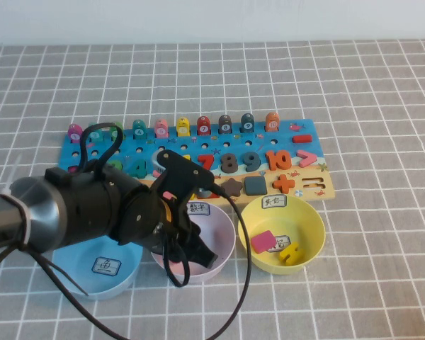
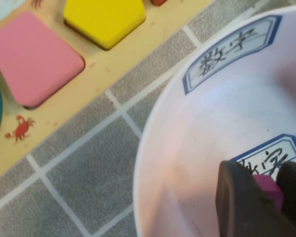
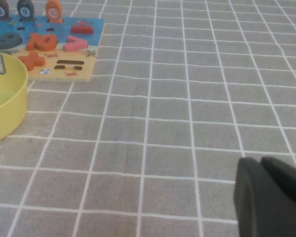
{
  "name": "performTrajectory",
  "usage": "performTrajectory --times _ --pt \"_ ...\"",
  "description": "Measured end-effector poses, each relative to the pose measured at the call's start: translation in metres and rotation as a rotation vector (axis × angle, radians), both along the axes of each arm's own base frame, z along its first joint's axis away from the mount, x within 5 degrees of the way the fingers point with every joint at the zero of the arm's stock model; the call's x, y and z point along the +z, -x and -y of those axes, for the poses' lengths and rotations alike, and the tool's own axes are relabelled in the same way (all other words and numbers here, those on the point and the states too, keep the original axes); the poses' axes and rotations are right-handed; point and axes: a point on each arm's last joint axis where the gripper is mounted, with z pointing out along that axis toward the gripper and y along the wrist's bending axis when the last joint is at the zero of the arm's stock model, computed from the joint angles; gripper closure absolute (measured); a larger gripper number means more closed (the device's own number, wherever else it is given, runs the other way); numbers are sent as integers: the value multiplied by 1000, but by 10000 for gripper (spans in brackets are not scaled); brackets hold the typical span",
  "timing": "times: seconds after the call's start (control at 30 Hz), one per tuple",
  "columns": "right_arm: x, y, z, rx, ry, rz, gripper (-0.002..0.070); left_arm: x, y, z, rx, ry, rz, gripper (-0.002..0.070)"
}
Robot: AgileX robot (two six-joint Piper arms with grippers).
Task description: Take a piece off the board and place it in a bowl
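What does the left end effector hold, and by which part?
The left end effector, over the pink bowl, grips the magenta piece; which part cannot be told.

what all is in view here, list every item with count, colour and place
board: 1, blue with tan strip, centre of the table, bearing coloured numerals, shapes, pegs
pink bowl: 1, pale pink, labelled, in front of the board
blue bowl: 1, light blue, left of the pink bowl
yellow bowl: 1, right of the pink bowl, holding a pink block and a yellow piece
piece: 1, magenta, between the left gripper's fingers
left gripper: shut on the piece, over the pink bowl
right gripper: black, above bare cloth right of the board
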Motion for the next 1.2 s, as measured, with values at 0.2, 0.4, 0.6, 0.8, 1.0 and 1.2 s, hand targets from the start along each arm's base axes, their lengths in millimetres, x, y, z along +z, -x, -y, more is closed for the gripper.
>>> performTrajectory --times 0.2,0.4,0.6,0.8,1.0,1.2 --pt "0 0 0 0 0 0 694 0 0 0 -31 -12 13 508" --pt "0 0 0 0 0 0 694 0 0 0 -34 -11 15 374" --pt "0 0 0 0 0 0 694 18 3 -2 -27 23 48 334" --pt "0 0 0 0 0 0 694 80 23 -18 -2 124 154 405" --pt "0 0 0 0 0 0 694 142 57 -45 -1 223 298 646" --pt "0 0 0 0 0 0 694 159 101 -79 -2 303 404 673"
